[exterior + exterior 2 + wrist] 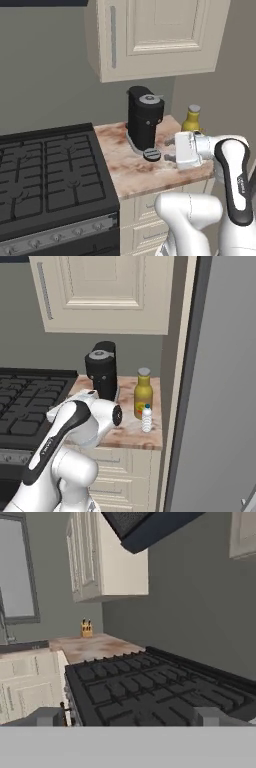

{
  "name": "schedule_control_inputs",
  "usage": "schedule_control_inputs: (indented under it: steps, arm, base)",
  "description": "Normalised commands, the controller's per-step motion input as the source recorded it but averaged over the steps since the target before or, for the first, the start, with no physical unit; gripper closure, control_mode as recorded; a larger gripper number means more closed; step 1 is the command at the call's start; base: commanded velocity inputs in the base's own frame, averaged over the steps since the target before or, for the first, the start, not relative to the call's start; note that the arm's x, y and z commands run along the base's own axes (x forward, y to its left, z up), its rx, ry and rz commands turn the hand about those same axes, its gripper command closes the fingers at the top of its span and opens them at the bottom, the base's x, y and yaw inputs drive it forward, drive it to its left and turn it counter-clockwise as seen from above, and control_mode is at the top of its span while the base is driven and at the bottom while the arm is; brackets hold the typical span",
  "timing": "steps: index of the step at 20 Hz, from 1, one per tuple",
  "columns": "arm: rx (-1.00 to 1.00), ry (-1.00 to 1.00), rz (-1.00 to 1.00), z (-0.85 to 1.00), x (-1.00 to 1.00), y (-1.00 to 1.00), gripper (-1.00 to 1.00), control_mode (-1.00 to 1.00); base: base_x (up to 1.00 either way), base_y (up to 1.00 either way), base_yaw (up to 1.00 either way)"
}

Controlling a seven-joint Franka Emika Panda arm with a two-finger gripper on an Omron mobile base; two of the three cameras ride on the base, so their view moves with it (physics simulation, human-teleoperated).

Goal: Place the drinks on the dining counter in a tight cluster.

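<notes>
- Marble counter (145,172) beside the black stove (50,175) sits in the lower middle of the left base view, with cream drawers below it and a cream wall cupboard (155,35) above.
- Nearest, the white arm crosses the lower right of that view; its gripper (170,150) points left toward the stove with the two fingers spread wide and nothing between them.
- In the right base view, the small clear water bottle (146,418) with a blue cap stands upright near the counter's front right.
- Just behind it, close but whether touching I cannot tell, stands the fat yellow bottle (143,393), also upright.
- Left of them stands the black coffee machine (102,371).
- Farther off, the hand view looks across the stove grates to another counter stretch holding a knife block (86,628) at left centre.
</notes>
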Motion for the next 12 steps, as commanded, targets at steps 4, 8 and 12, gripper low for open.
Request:
schedule_control_inputs:
  steps: [4,8,12]
  arm:
    - [-0.01,0.09,-0.60,0.15,-0.02,0.00,-1.00,-1.00]
    - [-0.02,0.17,-0.55,0.17,-0.08,0.00,-1.00,-1.00]
    - [-0.02,0.18,-0.55,0.07,-0.22,0.01,-1.00,-1.00]
  base:
    - [0.00,0.00,0.00]
    - [0.00,0.00,0.00]
    - [0.00,0.00,0.00]
